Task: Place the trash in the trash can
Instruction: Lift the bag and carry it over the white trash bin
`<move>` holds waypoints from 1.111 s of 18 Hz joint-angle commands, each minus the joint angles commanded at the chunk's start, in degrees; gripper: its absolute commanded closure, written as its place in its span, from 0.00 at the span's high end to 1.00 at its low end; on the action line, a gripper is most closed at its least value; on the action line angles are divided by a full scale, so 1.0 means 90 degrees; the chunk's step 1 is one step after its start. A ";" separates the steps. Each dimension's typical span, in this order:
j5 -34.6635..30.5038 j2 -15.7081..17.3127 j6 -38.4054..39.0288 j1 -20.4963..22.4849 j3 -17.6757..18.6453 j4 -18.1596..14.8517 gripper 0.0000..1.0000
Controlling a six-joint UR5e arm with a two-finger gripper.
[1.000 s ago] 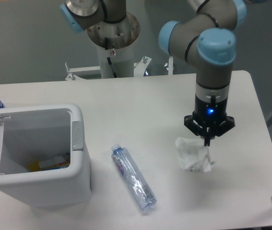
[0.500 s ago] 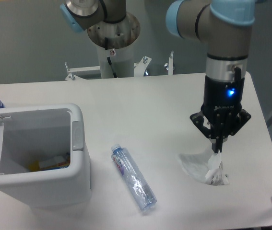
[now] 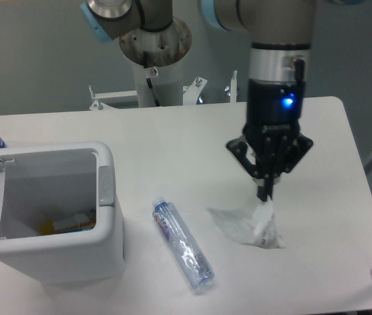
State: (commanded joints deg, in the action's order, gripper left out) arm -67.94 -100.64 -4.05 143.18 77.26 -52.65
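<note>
Claw [image 3: 264,195] pinched tight on the wrapper [image 3: 248,223], which dangles beneath it; bottle [image 3: 182,245] lies to its left, bin [image 3: 107,216] farther left, lid open.

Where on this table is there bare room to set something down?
Bare: the back strip between the trash can and the gripper, the right edge beyond the wrapper, and the front right corner. Crowded: the front middle, where the water bottle lies between bin and wrapper.
</note>
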 joint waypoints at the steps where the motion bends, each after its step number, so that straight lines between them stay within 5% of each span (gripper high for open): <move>1: 0.0000 0.0078 0.0040 -0.0078 0.0010 0.0000 0.00; 11: -0.0049 0.0869 0.0060 -0.1641 0.0966 -0.0010 0.00; 18: -0.0029 0.0802 0.0060 -0.2295 0.1376 0.0000 0.00; 19: -0.0029 0.0802 0.0040 -0.2305 0.1406 0.0000 0.07; 20: -0.0020 0.0782 0.0002 -0.2315 0.1435 0.0019 0.28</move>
State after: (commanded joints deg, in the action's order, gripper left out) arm -68.12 -93.60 -4.04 122.34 90.17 -52.47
